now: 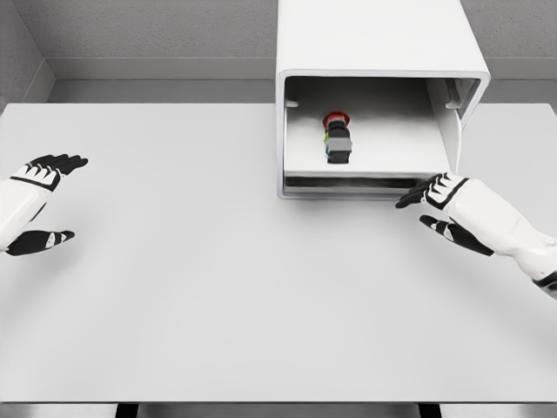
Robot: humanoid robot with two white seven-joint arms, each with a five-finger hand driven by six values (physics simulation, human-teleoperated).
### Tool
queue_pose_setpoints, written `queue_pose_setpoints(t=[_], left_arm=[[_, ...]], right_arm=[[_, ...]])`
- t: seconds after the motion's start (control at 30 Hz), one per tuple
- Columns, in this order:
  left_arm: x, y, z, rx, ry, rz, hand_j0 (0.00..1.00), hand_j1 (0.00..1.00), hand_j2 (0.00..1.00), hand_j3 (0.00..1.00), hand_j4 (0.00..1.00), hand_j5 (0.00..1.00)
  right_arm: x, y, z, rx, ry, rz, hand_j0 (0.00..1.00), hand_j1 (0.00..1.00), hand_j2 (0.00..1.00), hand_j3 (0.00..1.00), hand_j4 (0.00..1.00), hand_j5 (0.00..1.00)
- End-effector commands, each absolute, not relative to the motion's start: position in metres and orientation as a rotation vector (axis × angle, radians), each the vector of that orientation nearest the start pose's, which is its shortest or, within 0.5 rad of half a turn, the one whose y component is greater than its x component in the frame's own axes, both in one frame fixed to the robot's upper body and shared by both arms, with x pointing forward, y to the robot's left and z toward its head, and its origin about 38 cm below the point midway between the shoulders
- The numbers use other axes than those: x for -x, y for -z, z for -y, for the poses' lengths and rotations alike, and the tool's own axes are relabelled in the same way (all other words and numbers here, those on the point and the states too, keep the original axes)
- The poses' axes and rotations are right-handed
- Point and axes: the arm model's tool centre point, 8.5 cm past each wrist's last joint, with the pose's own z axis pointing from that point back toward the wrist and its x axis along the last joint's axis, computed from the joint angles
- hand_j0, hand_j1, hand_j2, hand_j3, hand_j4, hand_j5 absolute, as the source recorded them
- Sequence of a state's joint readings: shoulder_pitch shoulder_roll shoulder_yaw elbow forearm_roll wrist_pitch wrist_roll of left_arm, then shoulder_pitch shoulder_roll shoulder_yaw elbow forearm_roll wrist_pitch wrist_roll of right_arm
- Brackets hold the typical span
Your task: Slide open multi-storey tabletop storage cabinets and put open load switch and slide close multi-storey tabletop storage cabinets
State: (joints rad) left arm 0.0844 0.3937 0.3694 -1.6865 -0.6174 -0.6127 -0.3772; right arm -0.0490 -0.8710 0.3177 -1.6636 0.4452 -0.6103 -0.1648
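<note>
A white tabletop storage cabinet point(379, 39) stands at the back right of the table, its front open. Inside on the pulled-out drawer tray point(383, 148) lies the load switch point(337, 138), a black body with a red button on top. My right hand point(432, 202) hovers just in front of the drawer's lower right corner, fingers spread and pointing left, holding nothing. It is close to the drawer front, and contact is unclear. My left hand point(45, 196) hangs over the table's left edge, fingers relaxed and empty.
The white table point(218, 287) stretches across the view, with grey walls behind it. The cabinet's right side wall point(461, 113) stands beside the drawer opening.
</note>
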Motion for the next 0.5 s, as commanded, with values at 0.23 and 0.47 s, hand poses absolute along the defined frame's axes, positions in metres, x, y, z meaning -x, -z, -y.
queue_pose_setpoints(t=[0.23,0.47], left_arm=[[-0.319,-0.164,-0.396,-0.778,1.294,1.626,1.0,1.0,1.0,1.0,1.0,1.0],[-0.319,-0.163,-0.395,-0.776,1.293,1.625,1.0,1.0,1.0,1.0,1.0,1.0]], right_arm=[[-0.348,-0.159,0.322,0.461,-1.521,1.894,0.66,0.66,0.66,0.66,0.66,0.66],[-0.353,-0.171,0.375,0.58,-1.565,1.772,0.67,0.67,0.67,0.67,0.67,0.67]])
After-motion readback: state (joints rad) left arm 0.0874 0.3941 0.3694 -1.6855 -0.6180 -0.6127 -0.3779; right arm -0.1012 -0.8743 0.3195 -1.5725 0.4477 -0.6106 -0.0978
